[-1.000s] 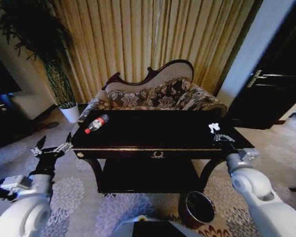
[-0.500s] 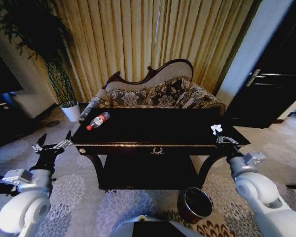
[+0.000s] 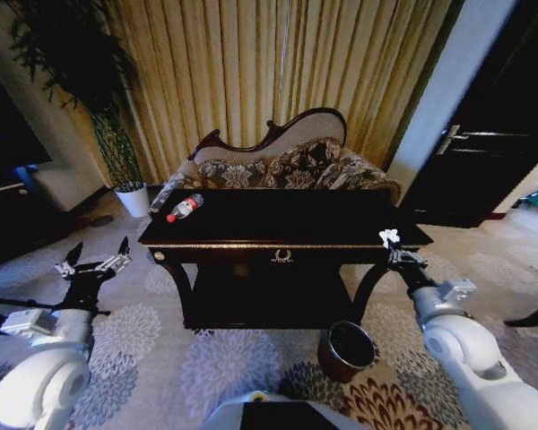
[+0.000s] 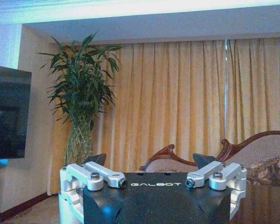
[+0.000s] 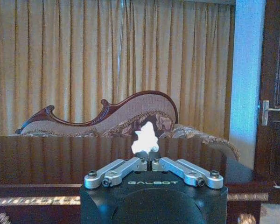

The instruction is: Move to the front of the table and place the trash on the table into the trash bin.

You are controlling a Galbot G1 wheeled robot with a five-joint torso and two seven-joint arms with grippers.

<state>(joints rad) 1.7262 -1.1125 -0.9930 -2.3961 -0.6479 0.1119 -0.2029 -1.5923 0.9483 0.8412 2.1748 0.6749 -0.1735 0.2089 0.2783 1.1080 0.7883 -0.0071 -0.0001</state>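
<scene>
Table (image 3: 278, 235), dark and glossy, square ahead before the sofa (image 3: 278, 166); trash bin (image 3: 345, 349) on the carpet below its front right corner, mouth up, black inside. Right gripper (image 3: 396, 253) level with the table's front right edge, fingers pinched on a white crumpled scrap (image 3: 389, 236) that sticks up above the tips; same pinch plain from the right wrist view, scrap (image 5: 145, 138) clamped between closed fingers. Step in hand judged as carrying that scrap to the bin: best kept pinched, swung clear of the table edge and leg, lowered well over the mouth before release, since light paper likely drifts if dropped high. Bin lower and a little left of the right gripper, well apart. Clear bottle (image 3: 185, 207) with red cap lying on its side near the table's far left corner. Left gripper (image 3: 95, 265) parked off the table's left end, fingers spread, holding nothing.
</scene>
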